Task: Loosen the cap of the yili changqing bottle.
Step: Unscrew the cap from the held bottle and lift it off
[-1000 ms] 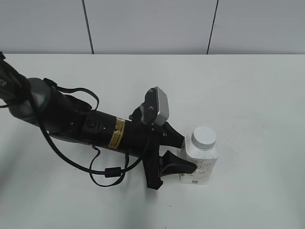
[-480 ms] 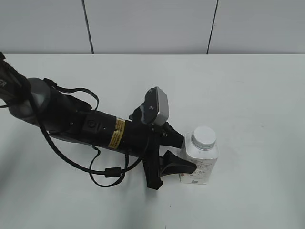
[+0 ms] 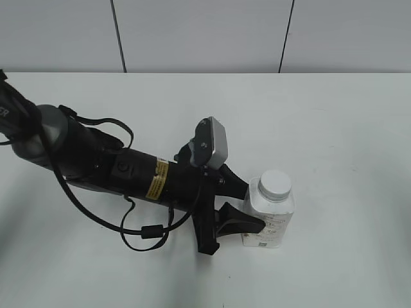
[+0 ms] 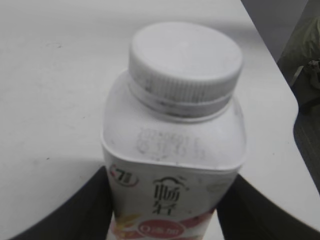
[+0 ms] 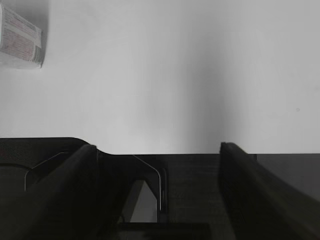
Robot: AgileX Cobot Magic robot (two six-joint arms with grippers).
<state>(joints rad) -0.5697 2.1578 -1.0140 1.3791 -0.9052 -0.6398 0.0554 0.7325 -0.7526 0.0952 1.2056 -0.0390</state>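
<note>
Clamping the bottle (image 3: 270, 215) low, the left gripper (image 3: 247, 208) risks it twisting when the cap (image 3: 275, 185) turns; the right gripper's (image 5: 157, 195) jaws stand apart, empty.

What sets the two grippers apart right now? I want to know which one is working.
The left gripper has its fingers closed against the bottle body; the right gripper stands open over bare table, holding nothing. The left shows in the exterior view; the right shows only in its own wrist view. Both have dark fingers.
</note>
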